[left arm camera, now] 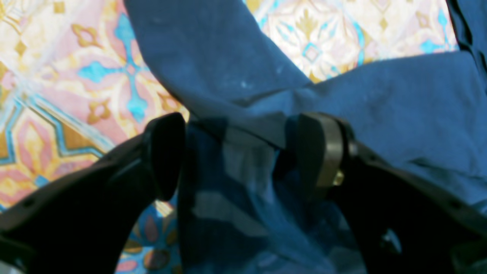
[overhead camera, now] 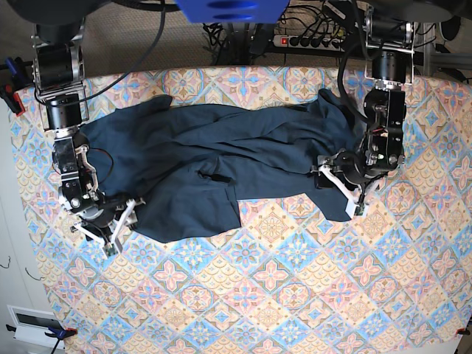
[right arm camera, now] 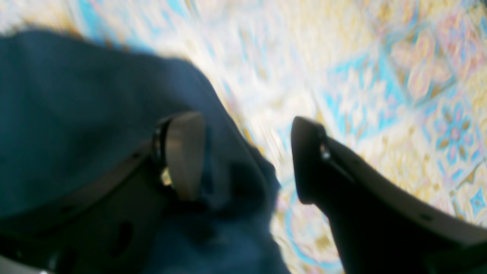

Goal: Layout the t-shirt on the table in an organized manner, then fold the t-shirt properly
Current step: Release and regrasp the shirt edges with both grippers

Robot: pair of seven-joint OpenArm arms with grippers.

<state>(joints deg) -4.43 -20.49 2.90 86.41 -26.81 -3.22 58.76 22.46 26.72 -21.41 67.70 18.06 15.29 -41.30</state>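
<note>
Both tools, left tool and right tool, stand spread over the unlabelled-looking t-shirt.

Navy-teal t-shirt on pink, blue, cream diamond-tiled table

We see even, bright light in the base view; the right wrist view is smeared with blur, the left wrist view soft at its lower edge.

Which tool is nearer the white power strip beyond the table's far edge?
Left. The left tool sits at the t-shirt end just below the power strip; the right tool is at its opposite end, far across the table.
</note>
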